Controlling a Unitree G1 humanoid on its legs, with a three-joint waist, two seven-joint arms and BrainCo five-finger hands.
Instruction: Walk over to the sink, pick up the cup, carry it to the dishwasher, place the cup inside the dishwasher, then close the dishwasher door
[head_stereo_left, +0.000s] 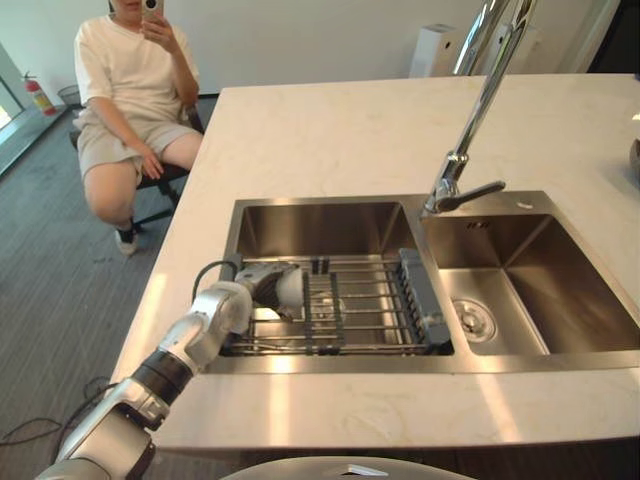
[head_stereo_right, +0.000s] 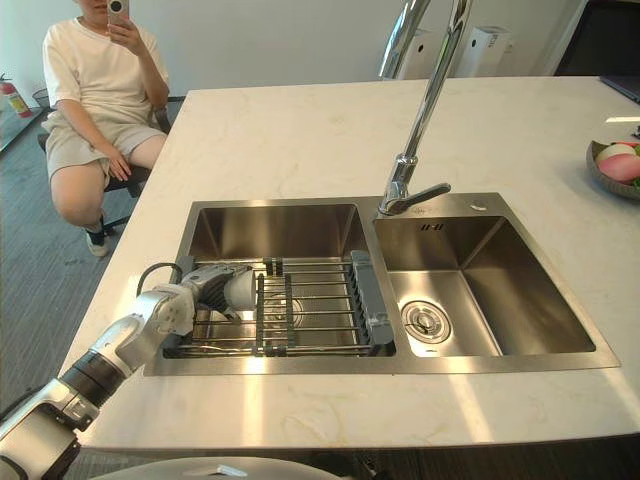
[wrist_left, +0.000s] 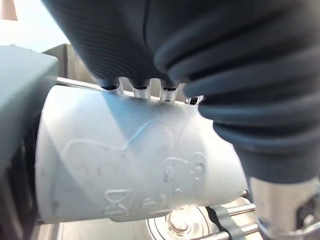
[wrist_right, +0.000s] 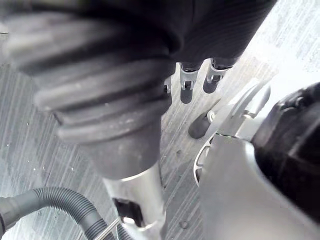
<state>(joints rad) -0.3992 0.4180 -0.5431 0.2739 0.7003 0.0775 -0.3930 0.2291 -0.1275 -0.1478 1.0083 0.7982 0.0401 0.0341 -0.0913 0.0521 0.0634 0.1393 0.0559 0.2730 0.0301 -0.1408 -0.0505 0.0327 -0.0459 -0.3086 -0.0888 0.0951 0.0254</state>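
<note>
The cup (wrist_left: 135, 165) is pale, with a raised pattern on its side, and lies sideways between the open fingers and thumb of my left hand (wrist_left: 200, 50). Fingers are spread behind its top edge and the thumb stands open at its right. From the eye views, that left hand (head_stereo_left: 250, 287) reaches into the left basin of the steel sink (head_stereo_left: 330, 200) and is open around the cup (head_stereo_left: 288, 288) at the left end of a wire rack (head_stereo_left: 375, 300). My right hand (wrist_right: 100, 75) hangs over grey floor beside me.
A tall faucet (head_stereo_left: 470, 140) rises between the two basins; the right basin (head_stereo_left: 540, 290) has a drain. A person (head_stereo_left: 130, 100) sits on a chair past the counter's left end. A bowl of fruit (head_stereo_right: 615, 165) stands at the far right.
</note>
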